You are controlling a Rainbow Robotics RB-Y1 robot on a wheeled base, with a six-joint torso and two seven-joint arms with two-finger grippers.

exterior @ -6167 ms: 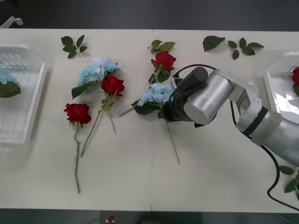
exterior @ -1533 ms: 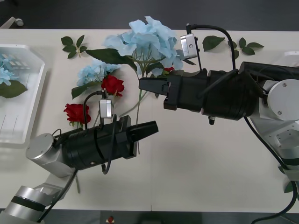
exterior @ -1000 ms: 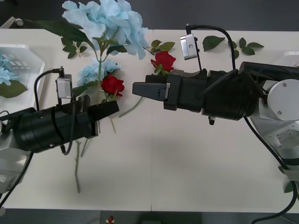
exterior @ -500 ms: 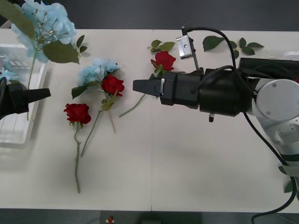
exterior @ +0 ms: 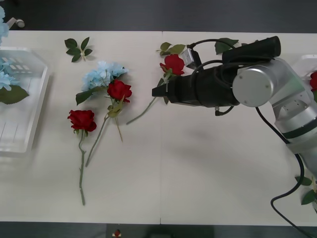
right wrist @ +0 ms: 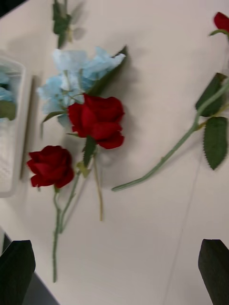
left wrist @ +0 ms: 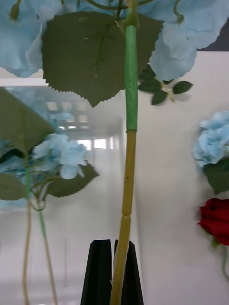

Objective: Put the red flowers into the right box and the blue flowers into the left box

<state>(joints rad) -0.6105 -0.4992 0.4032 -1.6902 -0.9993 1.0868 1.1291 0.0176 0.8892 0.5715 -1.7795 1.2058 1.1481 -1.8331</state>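
Black fingers (left wrist: 101, 271) of the left gripper (left wrist: 113, 274) are pinching the stem of a blue flower (left wrist: 129, 95) low down, with the bloom and its big leaf standing above them, which is presumably why the stem is being held so near its end: the head can hang free and go into the bin first. Beyond the stem, the left box (left wrist: 102, 138) is lying on the table with another blue flower (left wrist: 59, 152) already resting inside it, so the carried flower seems to be hovering over or just beside that box, ready for release. In the front view the left box (exterior: 37, 106) is sitting at the table's far left edge. Meanwhile the right gripper (exterior: 157, 91) is reaching across the table's middle, its forearm lying nearly level and pointing toward the robot's left, fingers (right wrist: 16, 264) spread wide apart and holding nothing. It is aiming at the lone red flower (exterior: 119, 89) still lying on the table away from the blue cluster (exterior: 100, 74). The right box (exterior: 297, 94) is waiting at the right edge.
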